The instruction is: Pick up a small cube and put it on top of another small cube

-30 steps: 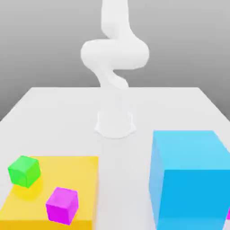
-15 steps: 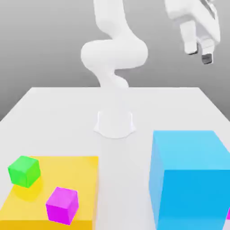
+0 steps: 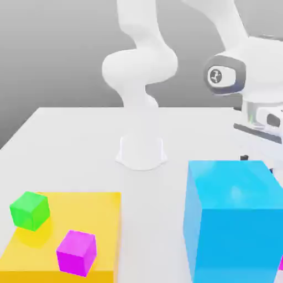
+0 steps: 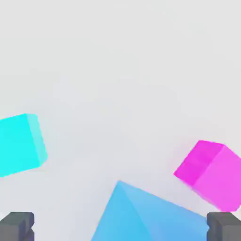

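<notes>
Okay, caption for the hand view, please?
Open hand above the table, with a cyan cube, a magenta cube and part of a blue block below.

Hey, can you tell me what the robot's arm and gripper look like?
The arm is white, with smooth, rounded, tube-like links and a flared base. Near the wrist, a dark grey ring surrounds a white disc bearing a small dark round emblem. The gripper has a pale body and two fingers with blocky dark grey tips.
</notes>
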